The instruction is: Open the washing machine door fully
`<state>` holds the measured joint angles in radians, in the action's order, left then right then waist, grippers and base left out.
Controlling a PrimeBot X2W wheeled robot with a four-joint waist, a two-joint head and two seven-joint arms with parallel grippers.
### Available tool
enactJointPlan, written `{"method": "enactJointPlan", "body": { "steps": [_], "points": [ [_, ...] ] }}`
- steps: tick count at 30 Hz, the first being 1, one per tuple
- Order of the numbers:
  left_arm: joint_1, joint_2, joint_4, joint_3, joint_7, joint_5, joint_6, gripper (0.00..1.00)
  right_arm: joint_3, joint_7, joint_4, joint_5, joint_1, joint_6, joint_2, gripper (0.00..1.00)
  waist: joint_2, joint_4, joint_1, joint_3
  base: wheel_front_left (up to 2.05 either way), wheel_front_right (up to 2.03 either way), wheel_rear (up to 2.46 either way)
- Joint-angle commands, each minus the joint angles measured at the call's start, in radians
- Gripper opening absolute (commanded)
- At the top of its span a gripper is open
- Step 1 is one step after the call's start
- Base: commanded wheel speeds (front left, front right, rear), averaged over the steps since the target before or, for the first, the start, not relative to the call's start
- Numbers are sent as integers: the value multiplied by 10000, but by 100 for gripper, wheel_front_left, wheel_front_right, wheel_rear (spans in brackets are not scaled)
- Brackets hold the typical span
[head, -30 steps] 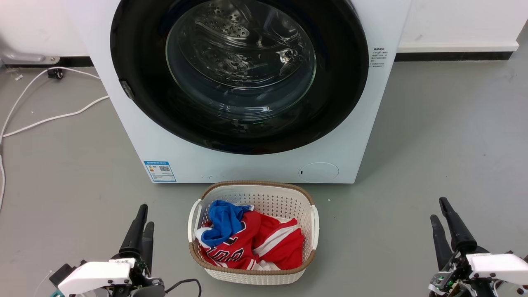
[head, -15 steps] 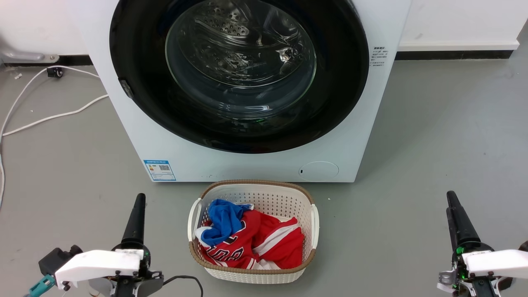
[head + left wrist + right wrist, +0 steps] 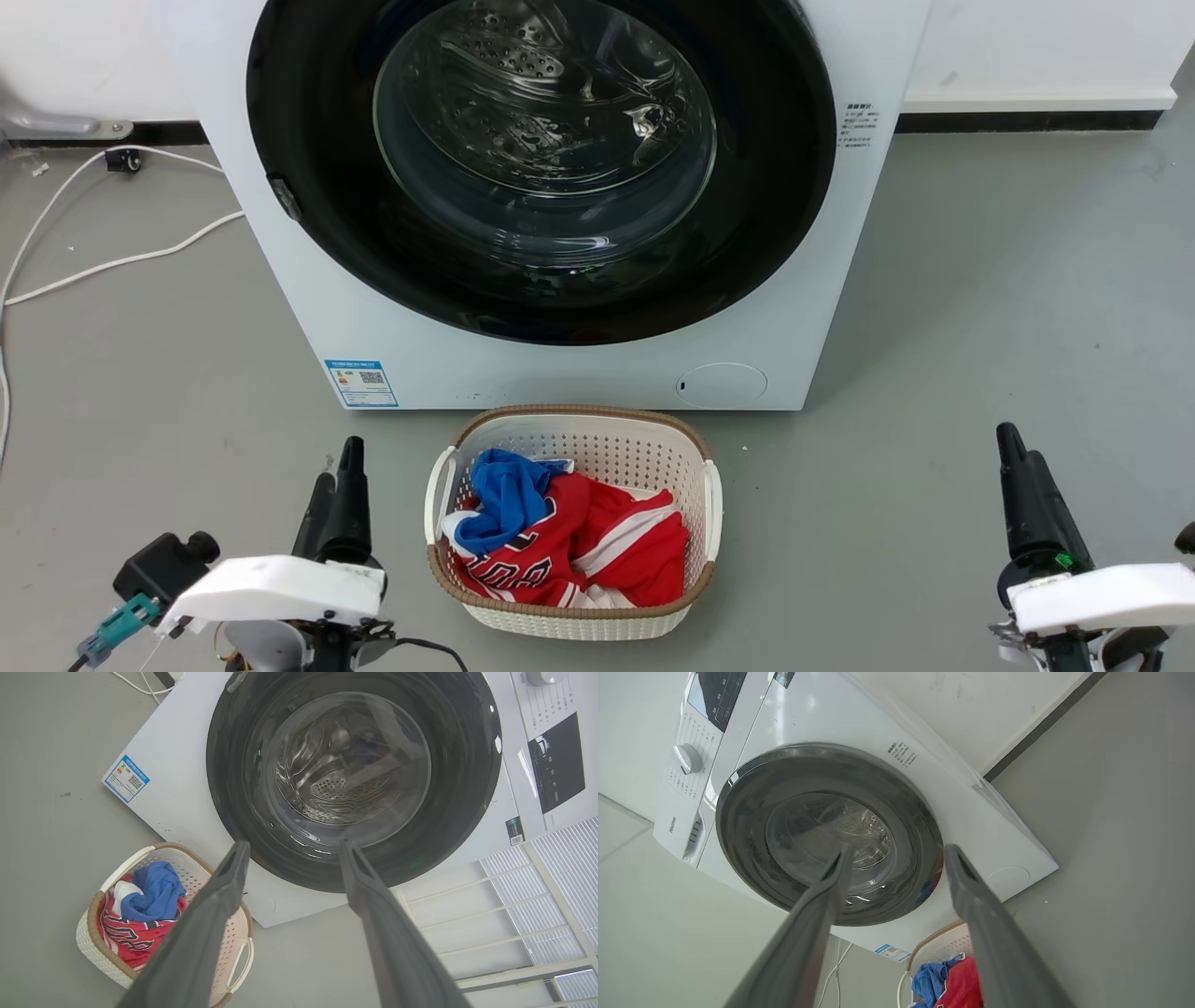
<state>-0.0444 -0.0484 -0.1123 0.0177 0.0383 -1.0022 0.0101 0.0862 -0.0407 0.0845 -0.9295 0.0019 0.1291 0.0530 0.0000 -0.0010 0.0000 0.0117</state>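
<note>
The white washing machine (image 3: 523, 373) stands straight ahead on the grey floor. Its round glossy black washing machine door (image 3: 775, 187) lies flush against the front, the steel drum visible through the glass bowl. A small latch piece sits on the door's left edge (image 3: 284, 198). My left gripper (image 3: 338, 462) is low at the left, open and empty, well short of the machine. My right gripper (image 3: 1013, 448) is low at the right, also open and empty. Both wrist views look up at the door (image 3: 233, 765) (image 3: 742, 830) between spread fingers.
A white laundry basket (image 3: 579, 413) with red and blue clothes sits on the floor right before the machine, between my grippers. White cables (image 3: 112, 266) trail over the floor at the left. A white slatted rack (image 3: 514, 914) stands beside the machine.
My left gripper has shifted right, toward the basket, and turned at the wrist. My right gripper has turned too, so its fingers now line up, and risen slightly. The door has not moved.
</note>
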Motion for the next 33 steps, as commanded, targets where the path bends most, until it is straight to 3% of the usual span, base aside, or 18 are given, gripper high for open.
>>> {"method": "enactJointPlan", "body": {
  "steps": [1, 10, 33],
  "points": [
    [-28, -16, 210, -60, 82, 342, 51, 100, -24, -87, -258, 382, -72, 18, 21, 100, 0, 1, 0, 2, 0, 0, 0],
    [57, -18, 315, -383, 395, 1980, 362, 100, -130, -395, -627, 2191, 150, 19, 14, 100, 0, 12, 0, 20, 0, 0, 0],
    [313, -71, 561, -957, 1081, 4830, 716, 100, -96, -1064, -1213, 4890, 611, 21, -4, 100, 0, 12, 0, 28, 0, 0, 0]
  ]
}}
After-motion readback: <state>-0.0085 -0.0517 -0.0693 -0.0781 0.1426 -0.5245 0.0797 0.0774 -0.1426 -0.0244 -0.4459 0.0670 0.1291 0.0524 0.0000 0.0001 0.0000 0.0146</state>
